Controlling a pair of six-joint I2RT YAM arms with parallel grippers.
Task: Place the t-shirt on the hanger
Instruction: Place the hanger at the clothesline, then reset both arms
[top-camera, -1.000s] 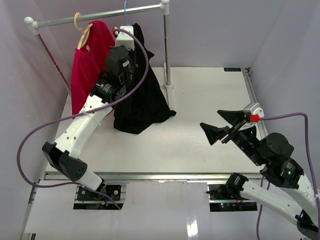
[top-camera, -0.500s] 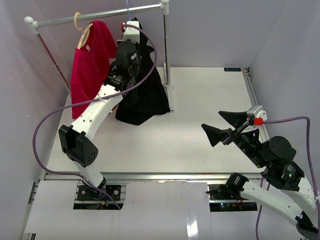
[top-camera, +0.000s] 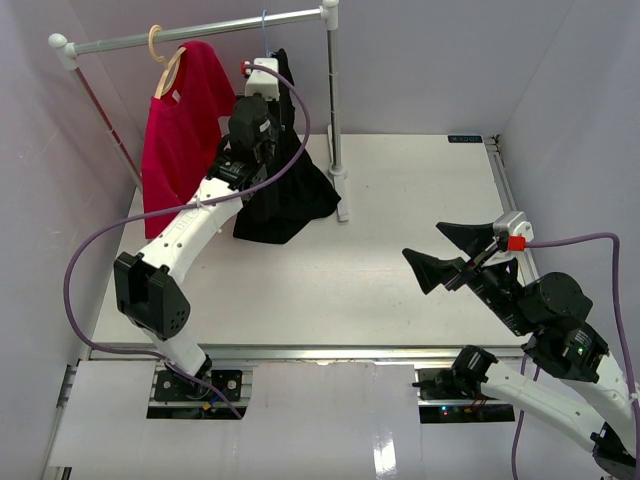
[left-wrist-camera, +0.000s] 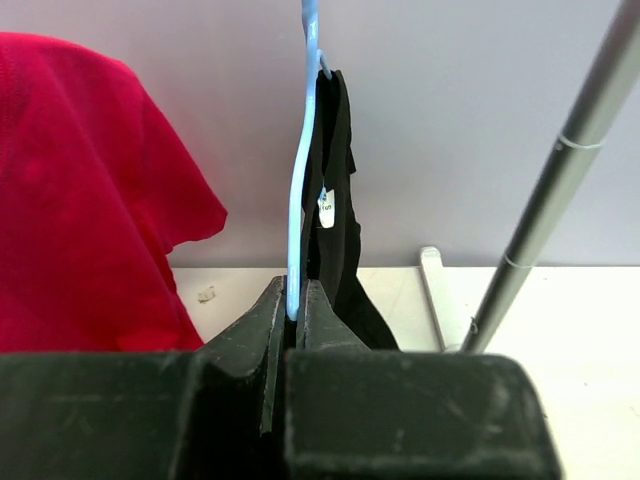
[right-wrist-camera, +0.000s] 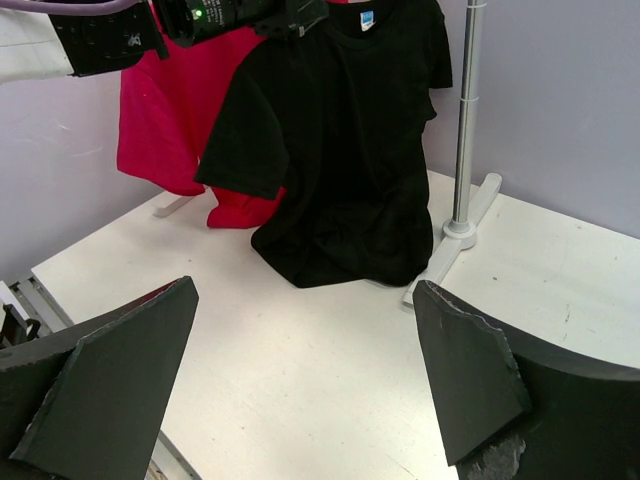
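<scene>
The black t-shirt (top-camera: 290, 190) hangs on the light-blue wire hanger (left-wrist-camera: 297, 200), its hem bunched on the table by the rack's foot. The hanger's hook (top-camera: 264, 19) is up at the rail; whether it rests on the rail I cannot tell. My left gripper (left-wrist-camera: 293, 298) is shut on the hanger's wire just below the neck, the shirt (left-wrist-camera: 335, 200) draped right behind it. In the right wrist view the t-shirt (right-wrist-camera: 340, 150) faces me. My right gripper (top-camera: 445, 250) hovers open over the table's right side, far from the shirt, with nothing between its fingers (right-wrist-camera: 470, 370).
A metal rack rail (top-camera: 200, 33) crosses the back, with an upright post (top-camera: 333, 100) and foot (top-camera: 343, 195) right of the black shirt. A red shirt (top-camera: 180, 130) on a wooden hanger (top-camera: 168, 65) hangs to the left. Purple walls enclose the table.
My left arm has carried the hanger and t-shirt down and slightly right toward the rail, and the shirt's hem has drawn in closer to the post. The right arm has barely moved.
</scene>
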